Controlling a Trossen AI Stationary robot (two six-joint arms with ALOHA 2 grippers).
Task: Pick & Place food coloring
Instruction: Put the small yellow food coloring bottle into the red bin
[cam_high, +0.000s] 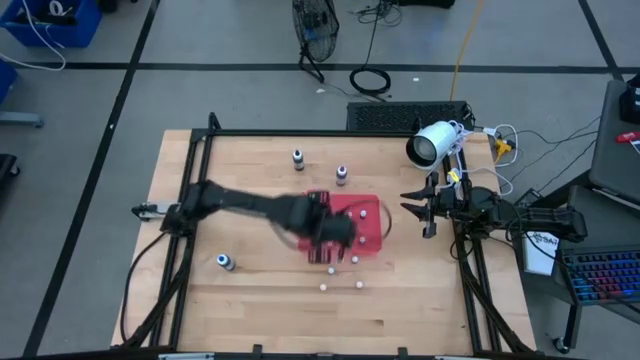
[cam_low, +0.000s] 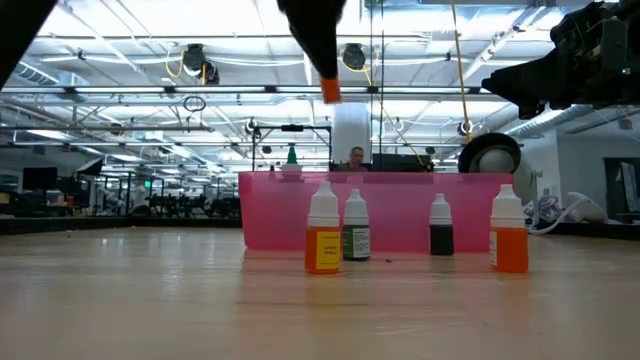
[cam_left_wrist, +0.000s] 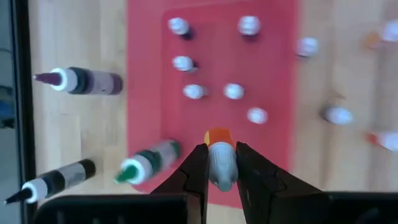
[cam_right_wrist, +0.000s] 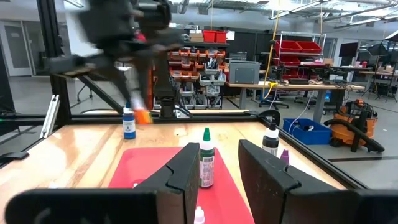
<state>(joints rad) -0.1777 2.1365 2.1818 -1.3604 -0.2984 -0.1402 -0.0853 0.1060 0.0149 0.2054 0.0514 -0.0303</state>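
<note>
Light wood table (cam_high: 260, 300) with black frame rails, standing on a grey floor crossed by dark tape lines. Red tray (cam_high: 368, 212) sits near table centre.

Left gripper (cam_left_wrist: 221, 167) is above the tray's near edge; its fingers are closed on an orange food coloring bottle (cam_left_wrist: 219, 155), held clear of the surface. In the low view that bottle's orange body (cam_low: 330, 90) hangs well above the tray wall.

Several small bottles stand inside the tray. On the table: a yellow bottle (cam_low: 323, 243) and an orange one (cam_low: 509, 242) before the tray, a blue bottle (cam_high: 226, 262) at the near left, and two dark bottles (cam_high: 298, 157) behind the tray.

Right gripper (cam_high: 424, 208) waits just right of the tray, fingers parted, holding nothing.

Behind: workshop with shelving, red bins and ceiling lights; a person's head is visible above the tray wall.
</note>
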